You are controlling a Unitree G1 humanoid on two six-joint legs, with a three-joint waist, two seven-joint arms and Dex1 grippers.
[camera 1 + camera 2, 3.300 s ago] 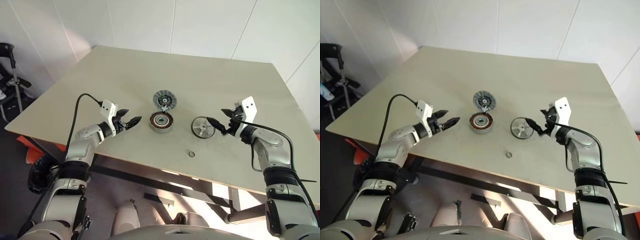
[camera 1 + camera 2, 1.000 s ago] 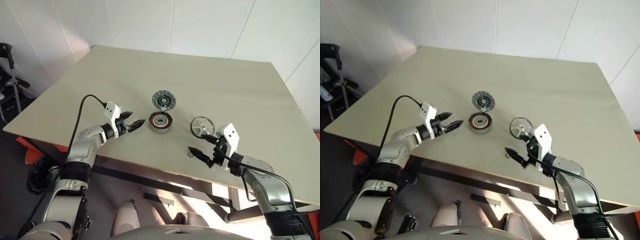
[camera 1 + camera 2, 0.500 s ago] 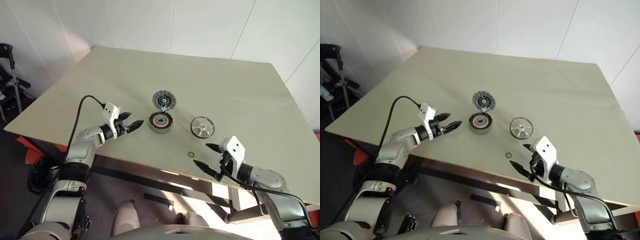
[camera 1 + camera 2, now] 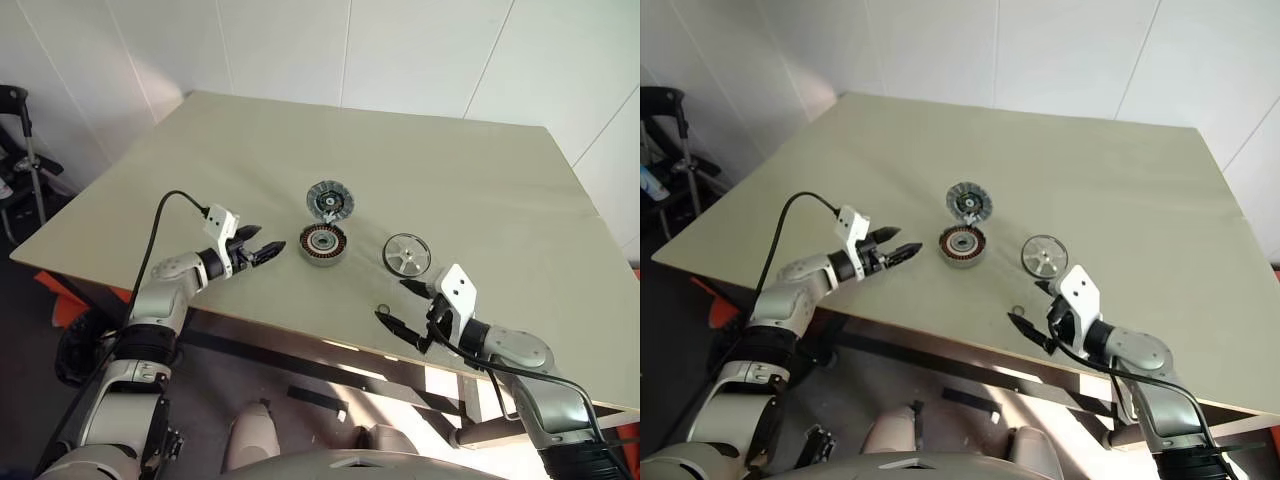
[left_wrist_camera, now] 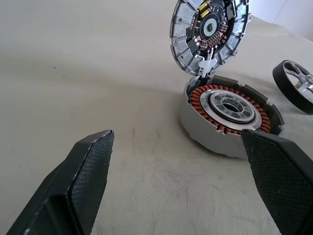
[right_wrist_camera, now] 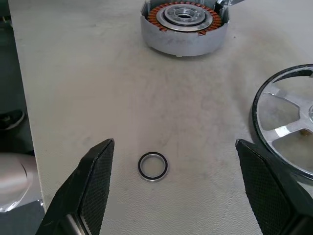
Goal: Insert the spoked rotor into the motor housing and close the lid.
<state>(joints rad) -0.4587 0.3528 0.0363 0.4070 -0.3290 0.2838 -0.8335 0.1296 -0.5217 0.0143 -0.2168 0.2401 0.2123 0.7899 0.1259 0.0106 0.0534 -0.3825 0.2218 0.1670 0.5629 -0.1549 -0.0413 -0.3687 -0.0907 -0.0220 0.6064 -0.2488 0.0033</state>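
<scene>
motor housing (image 5: 230,115) open, copper ring inside

Silver arms, black cables, black-fingered left pincer (image 4: 262,250).

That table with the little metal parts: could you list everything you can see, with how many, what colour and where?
table: one, beige, under everything.
motor housing: one, grey cup, copper ring inside, mid-table.
finned disc: one, grey, tilted up at the housing's far edge.
spoked rotor: one, shiny silver, dark-rimmed, right of the housing.
small ring: one, dark, near the table's front edge.
left gripper: one, black, open, left of the housing.
right gripper: one, black, open, facing the ring.
</scene>
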